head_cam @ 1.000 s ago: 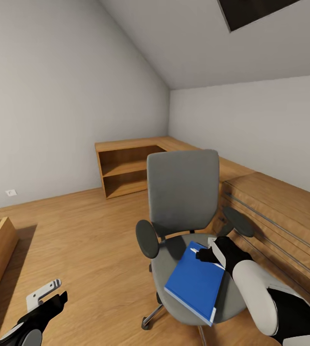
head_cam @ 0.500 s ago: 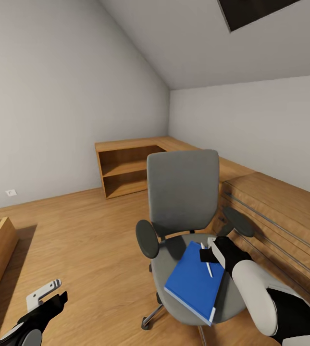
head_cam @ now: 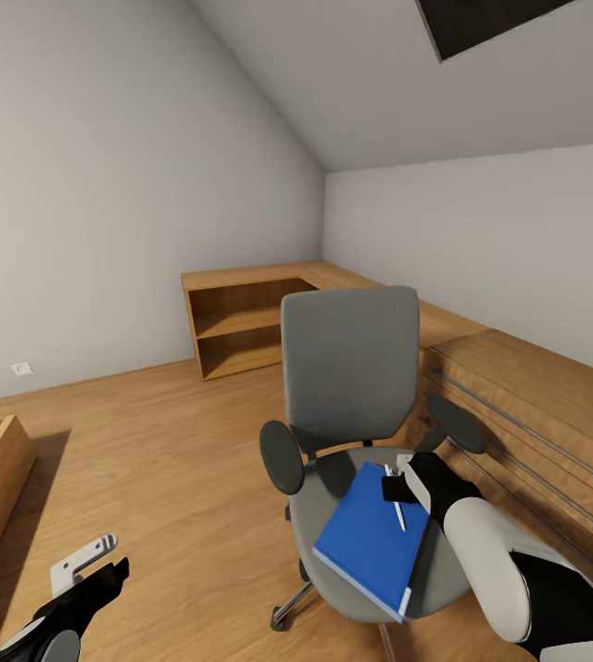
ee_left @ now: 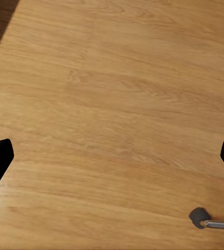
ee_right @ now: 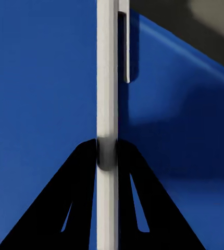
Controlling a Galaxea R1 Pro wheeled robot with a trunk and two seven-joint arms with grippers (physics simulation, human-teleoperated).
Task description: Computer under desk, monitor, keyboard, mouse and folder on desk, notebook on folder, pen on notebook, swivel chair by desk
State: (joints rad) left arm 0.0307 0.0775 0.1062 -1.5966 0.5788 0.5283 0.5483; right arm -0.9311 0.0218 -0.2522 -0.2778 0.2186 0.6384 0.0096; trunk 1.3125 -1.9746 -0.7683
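Looking down over both arms, we see the swivel chair (head_cam: pixel 351 386) at centre right, with the blue folder (head_cam: pixel 370 542) lying on its seat and its near corner jutting past the seat's front edge. Our right gripper (head_cam: pixel 395 490) is clenched on the pen (head_cam: pixel 395 501), holding it just above the folder's far edge; in the right wrist view the white pen (ee_right: pixel 107 78) runs straight between the two black fingers (ee_right: pixel 60 208), pinched tight, with the folder (ee_right: pixel 39 78) blue behind it. Our left gripper (head_cam: pixel 89 570) hangs low at the near left with its jaws spread wide over bare wood floor (ee_left: pixel 112 104), a chair caster (ee_left: pixel 199 217) nearby. Right of the chair, a long wooden counter (head_cam: pixel 535 395) stands very close. Open floor (head_cam: pixel 149 441) stretches left and far, toward a corner shelf unit (head_cam: pixel 241 326).
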